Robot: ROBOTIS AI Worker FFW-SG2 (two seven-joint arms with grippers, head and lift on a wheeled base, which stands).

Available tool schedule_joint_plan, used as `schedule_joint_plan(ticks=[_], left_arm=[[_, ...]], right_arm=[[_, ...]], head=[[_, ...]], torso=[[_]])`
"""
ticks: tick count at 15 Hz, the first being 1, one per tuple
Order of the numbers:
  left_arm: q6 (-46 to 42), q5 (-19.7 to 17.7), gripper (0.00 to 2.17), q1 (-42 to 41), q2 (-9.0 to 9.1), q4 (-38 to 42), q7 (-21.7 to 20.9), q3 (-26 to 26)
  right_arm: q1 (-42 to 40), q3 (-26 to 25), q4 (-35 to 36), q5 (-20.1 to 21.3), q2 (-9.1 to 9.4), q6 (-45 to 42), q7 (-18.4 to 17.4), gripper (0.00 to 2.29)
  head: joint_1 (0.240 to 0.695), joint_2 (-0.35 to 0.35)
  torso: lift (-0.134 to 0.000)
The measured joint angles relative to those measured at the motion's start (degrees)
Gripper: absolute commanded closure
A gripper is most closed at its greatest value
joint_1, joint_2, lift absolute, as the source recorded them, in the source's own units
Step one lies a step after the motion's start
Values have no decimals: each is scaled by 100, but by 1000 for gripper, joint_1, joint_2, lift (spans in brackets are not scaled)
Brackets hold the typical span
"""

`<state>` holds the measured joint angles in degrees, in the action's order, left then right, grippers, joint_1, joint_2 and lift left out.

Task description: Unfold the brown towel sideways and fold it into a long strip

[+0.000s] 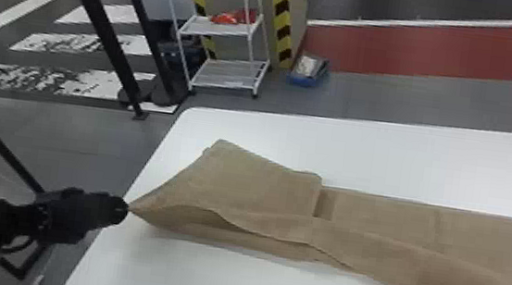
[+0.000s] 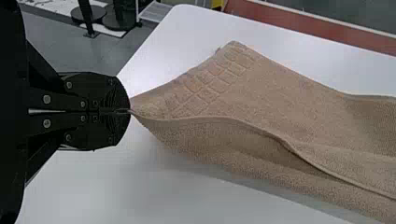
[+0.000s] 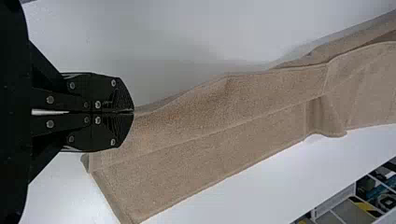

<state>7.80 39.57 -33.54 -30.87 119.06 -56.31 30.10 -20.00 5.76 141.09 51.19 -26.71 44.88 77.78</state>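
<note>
Brown towel (image 1: 263,187) lies in a long, partly folded strip across the white table (image 1: 406,163), w/ its layers gaping on the near side toward the table's L edge. L gripper (image 1: 124,210) is by that L table edge, fingers pinched tight on a pointed towel corner; R gripper (image 3: 133,112) is over the table, fingers together on the towel's edge near its other end. Wire rack (image 1: 222,30) stands on the floor behind the table.
</note>
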Motion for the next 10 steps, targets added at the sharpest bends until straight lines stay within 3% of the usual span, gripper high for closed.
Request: schedule_joint_plan(ticks=[5, 10], left_arm=[[120, 5, 1791, -92, -69, 154, -714, 256], [70, -92, 1791, -358, -135, 401, -1088, 708]], right_arm=[[-354, -702, 219, -281, -69, -172, 0, 1332], [-788, -1281, 328, -354, -1, -420, 0, 1332]], head=[[695, 350], [695, 350]], torso=[[-125], [-125]])
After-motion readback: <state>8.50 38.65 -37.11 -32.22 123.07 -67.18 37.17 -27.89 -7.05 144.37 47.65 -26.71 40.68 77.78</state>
